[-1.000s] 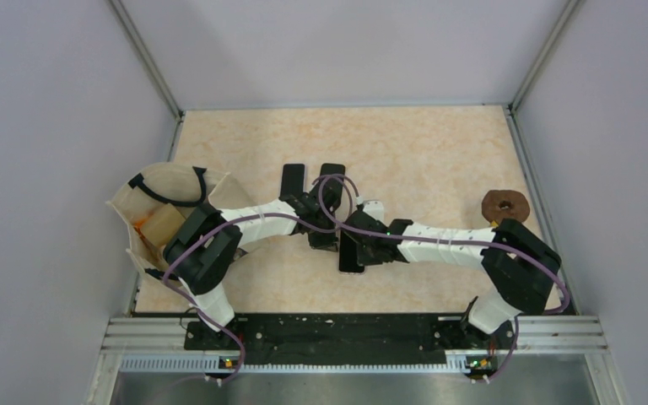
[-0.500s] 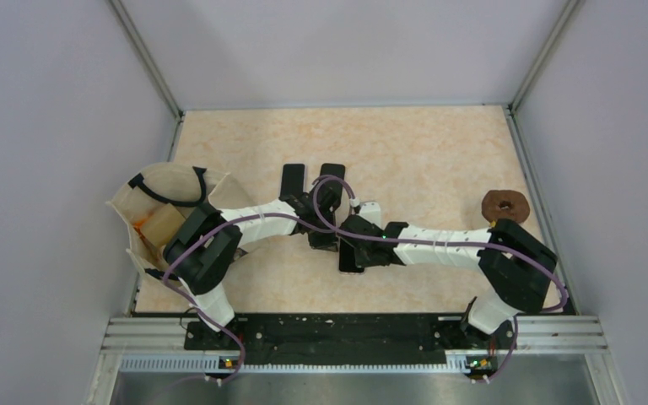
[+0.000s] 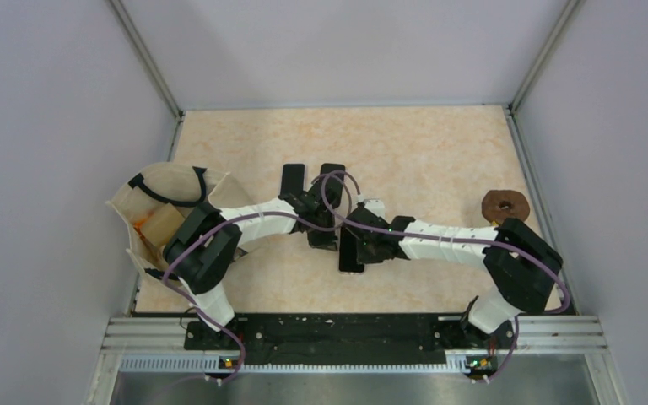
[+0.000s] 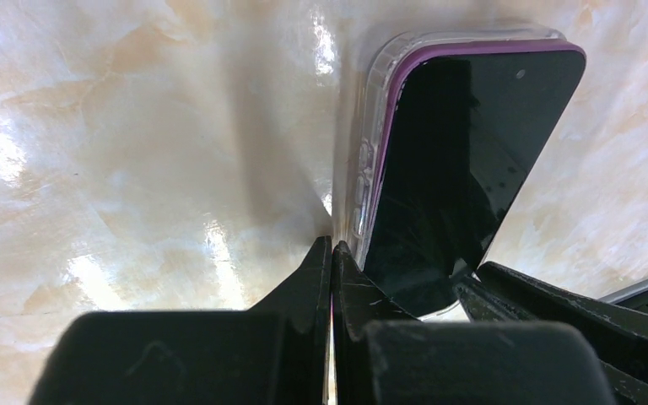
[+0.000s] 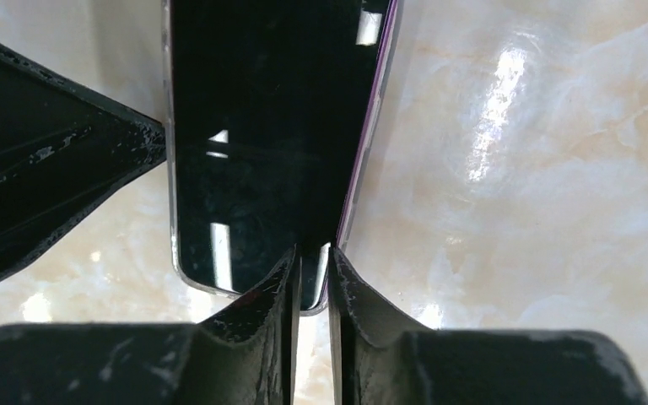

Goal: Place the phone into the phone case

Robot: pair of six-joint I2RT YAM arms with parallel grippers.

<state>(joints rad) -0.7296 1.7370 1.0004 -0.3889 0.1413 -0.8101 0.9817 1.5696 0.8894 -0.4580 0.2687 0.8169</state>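
Phone point(image 4: 464, 160) (in case point(image 4: 369, 143)) beside left gripper point(image 4: 331, 253), 2 fingers point(image 4: 304, 283) pressed together; right gripper point(image 5: 312, 253) barely parted.

Setting: robotics lab test cell. Confirm on your top view:
- Plain grey panel walls point(image 3: 51, 126) close cell at 9, 12 and 3 o'clock.
- Aluminium frame posts point(image 3: 148, 59) run up corners at 11 and 1 o'clock.
- Marble-pattern table point(image 3: 422, 143) forms work surface.
- Slotted metal rail point(image 3: 354, 333) at 6 o'clock carries both arm bases point(image 3: 211, 325).
- Purple cables point(image 3: 335, 175) loop exposed along arms.
- Test props: fabric bag point(image 3: 164, 179) at 9 o'clock, brown ring point(image 3: 506, 203) at 3 o'clock.
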